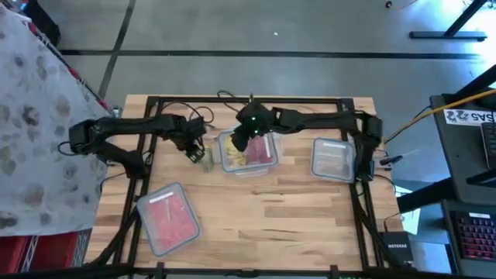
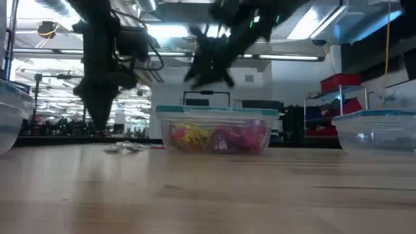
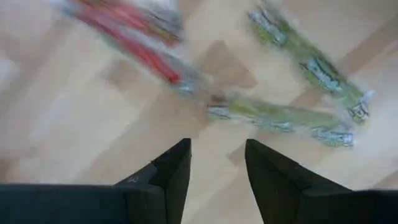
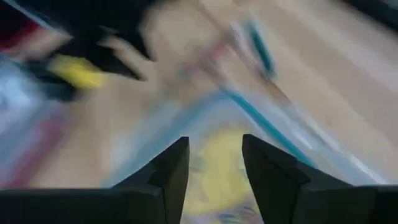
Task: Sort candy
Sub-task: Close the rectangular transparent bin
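Note:
Loose candy lies on the wooden table just left of the middle container: two red-wrapped pieces [image 3: 134,43] and two green-wrapped pieces [image 3: 280,118] [image 3: 311,59], seen in the high view as a small cluster [image 1: 203,159]. My left gripper [image 3: 217,168] hangs open just above the table beside them, with nothing between its fingers. The middle clear container [image 1: 248,153] holds yellow and pink candy [image 2: 218,138]. My right gripper [image 1: 246,133] hovers open above that container's far part; its wrist view is blurred and shows yellow candy [image 4: 217,177] below the fingers.
A clear container with red candy [image 1: 167,218] sits at the near left. Another clear container [image 1: 333,159], empty, stands at the right. Bare wood spreads across the table's near middle [image 1: 279,225]. Dark frame rails [image 1: 139,174] run along the table's sides.

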Robot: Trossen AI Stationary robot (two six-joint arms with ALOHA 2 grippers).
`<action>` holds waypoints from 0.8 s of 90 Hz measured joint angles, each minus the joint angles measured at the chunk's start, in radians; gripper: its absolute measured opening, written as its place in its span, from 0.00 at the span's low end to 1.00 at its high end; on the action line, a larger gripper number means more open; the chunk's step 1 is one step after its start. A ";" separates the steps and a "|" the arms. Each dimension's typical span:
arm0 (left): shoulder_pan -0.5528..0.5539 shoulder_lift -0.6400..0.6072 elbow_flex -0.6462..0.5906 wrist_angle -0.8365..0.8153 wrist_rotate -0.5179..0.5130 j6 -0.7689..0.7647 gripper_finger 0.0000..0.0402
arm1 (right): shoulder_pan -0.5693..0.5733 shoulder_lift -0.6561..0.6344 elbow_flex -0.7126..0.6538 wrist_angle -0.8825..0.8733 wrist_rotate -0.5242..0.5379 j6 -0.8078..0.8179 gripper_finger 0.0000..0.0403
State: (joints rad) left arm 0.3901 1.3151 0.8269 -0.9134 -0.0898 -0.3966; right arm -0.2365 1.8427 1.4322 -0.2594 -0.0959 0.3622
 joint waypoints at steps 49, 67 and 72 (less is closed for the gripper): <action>0.041 0.112 0.031 0.568 0.252 0.035 0.34 | 0.117 -0.180 -0.059 -0.593 0.018 -0.003 0.34; 0.108 0.175 0.052 0.682 0.166 0.059 0.34 | 0.179 -0.185 -0.073 -0.579 0.096 0.122 0.34; 0.122 0.173 0.075 0.656 0.160 0.056 0.34 | 0.200 -0.189 -0.073 -0.580 0.112 0.128 0.34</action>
State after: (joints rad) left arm 0.5117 1.4882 0.9021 -0.2578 0.0705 -0.3408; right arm -0.0367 1.6537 1.3594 -0.8394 0.0161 0.4904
